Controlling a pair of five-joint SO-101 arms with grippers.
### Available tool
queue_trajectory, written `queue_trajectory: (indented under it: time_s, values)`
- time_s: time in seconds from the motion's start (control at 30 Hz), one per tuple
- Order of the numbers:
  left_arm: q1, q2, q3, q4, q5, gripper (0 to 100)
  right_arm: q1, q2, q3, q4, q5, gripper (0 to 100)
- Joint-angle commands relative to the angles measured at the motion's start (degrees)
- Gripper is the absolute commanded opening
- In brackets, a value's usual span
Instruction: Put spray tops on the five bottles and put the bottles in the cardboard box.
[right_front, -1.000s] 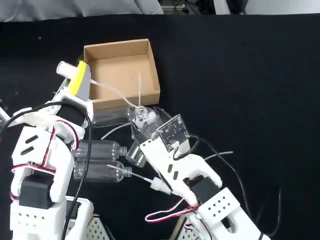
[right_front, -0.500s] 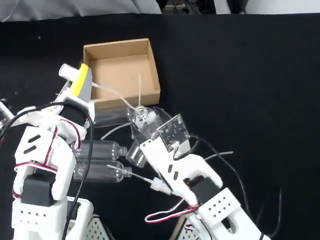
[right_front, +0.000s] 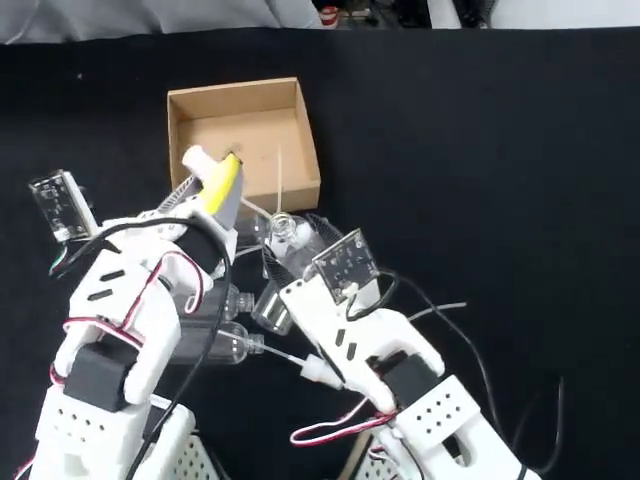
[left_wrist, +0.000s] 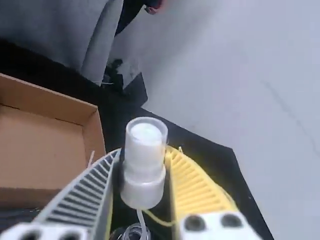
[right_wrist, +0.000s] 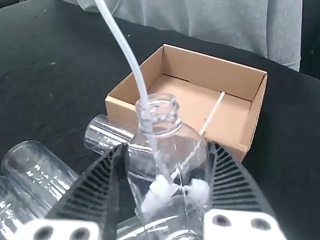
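Your left hand (right_front: 212, 176) clamps the spray top (right_front: 197, 158), your right hand (right_wrist: 166, 150) the bottle (right_wrist: 172, 142): swing the top in from 10 o'clock, upright over the neck (right_wrist: 161, 107), before pressing down.

Brown cardboard box (right_front: 234, 88), blk table (right_front: 480, 150), clear bottle (right_wrist: 170, 150), wht spray top (left_wrist: 145, 162), yellow/grey ribbed L end effector (left_wrist: 143, 151).

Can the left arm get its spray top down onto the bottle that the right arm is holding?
Probably yes. The neck of the bottle stands open, the tube of the spray top runs into it, and nothing lies between the left gripper and that neck.
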Motion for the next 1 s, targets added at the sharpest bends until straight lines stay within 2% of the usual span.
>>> queue_trajectory:
  time_s: [0.0, 0.23, 0.4, 0.5, 0.6, 0.83, 0.97]
  values:
    - [1.2, -0.2, -0.8, -1.4, -0.7, 3, -0.8, -1.3, 0.1, -1.5, 0.6, 15.9]
    - [1.5, -0.2, 0.6, -2.8, -0.8, 3, -0.8, -1.3, 0.1, -1.3, 0.4, 15.9]
    - [1.5, -0.2, 6.7, -13.3, -1.1, 3, -0.6, -1.3, 0.7, -1.3, 0.4, 15.9]
    - [1.5, -0.4, 8.9, -17.1, -6.4, 3, -0.1, -1.3, 0.8, -1.3, 0.3, 15.9]
    - [1.6, -0.8, 9.9, -17.1, -9.0, 3, 0.3, -1.3, 0.7, -1.3, 0.3, 15.9]
    - [7.0, -0.8, 13.3, -17.1, -9.2, 3, 2.2, -1.3, 0.7, -1.3, 0.2, 15.9]
    - [7.3, -0.8, 13.5, -17.1, -9.3, 3, 2.4, -1.3, 0.7, -1.3, 0.2, 15.9]
